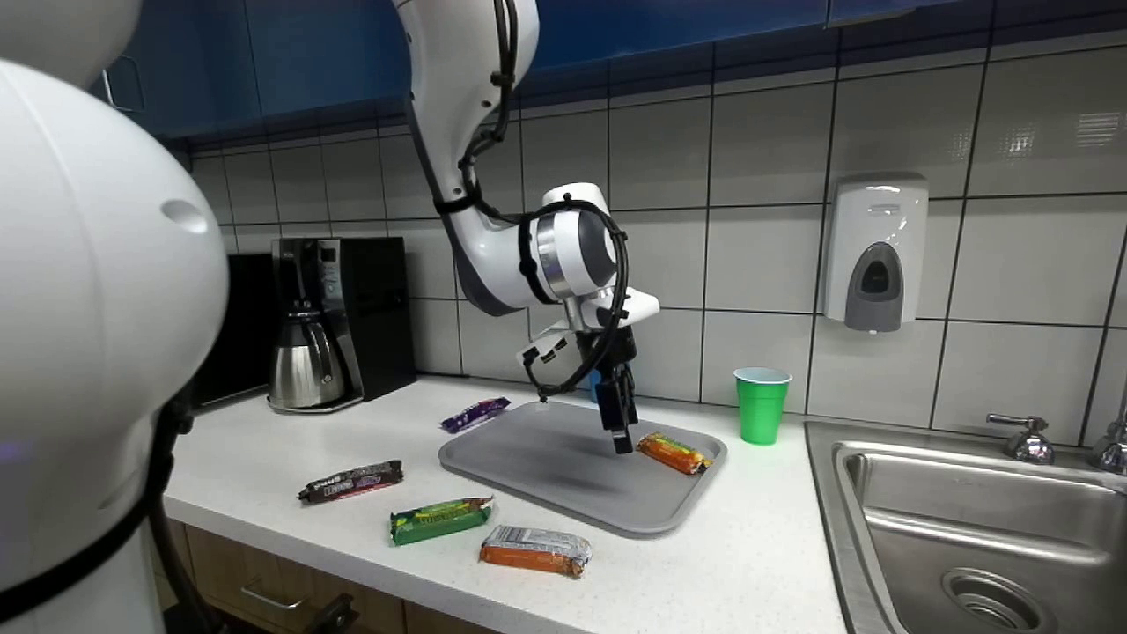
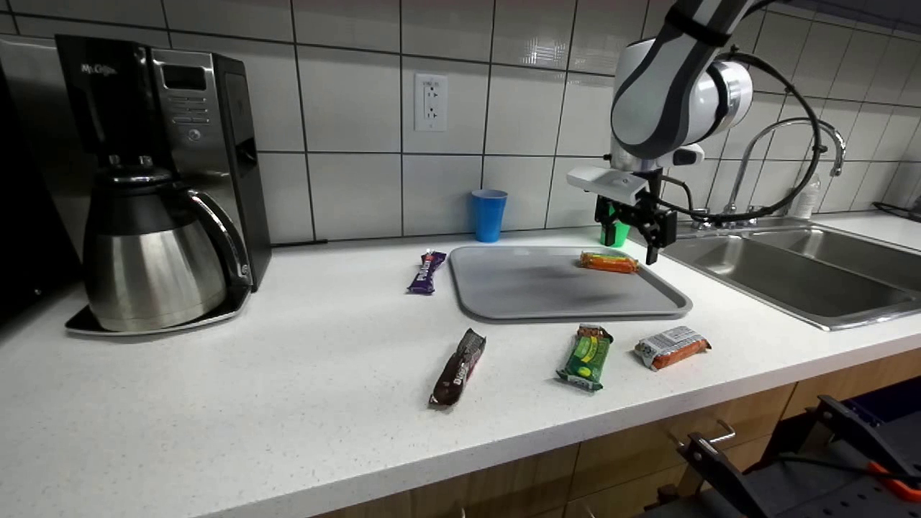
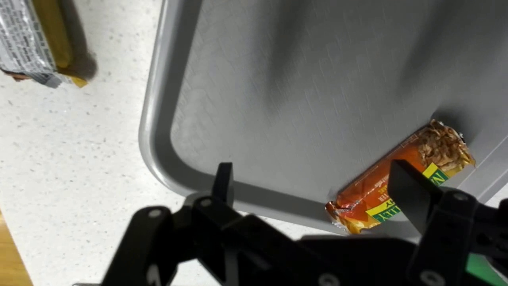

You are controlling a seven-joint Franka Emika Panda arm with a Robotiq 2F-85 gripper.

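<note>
My gripper [image 3: 313, 171] is open and empty above the grey tray [image 3: 254, 119]. In the wrist view one finger overlaps an orange-wrapped bar [image 3: 369, 188] that lies on the tray near its corner. This orange bar also shows in both exterior views [image 1: 673, 453] [image 2: 609, 262]. The gripper also shows in both exterior views [image 1: 622, 431] [image 2: 629, 241], close to the bar and apparently above it. A silver-and-orange bar [image 1: 535, 550], a green bar [image 1: 440, 519], a dark brown bar [image 1: 352, 482] and a purple bar [image 1: 475, 415] lie on the counter around the tray.
A green cup [image 1: 762, 405] stands behind the tray beside the steel sink [image 1: 823, 493]. A blue cup [image 2: 489, 216] stands against the tiled wall. A coffee maker [image 2: 162, 180] is at the far end. A soap dispenser [image 1: 876, 251] hangs on the wall.
</note>
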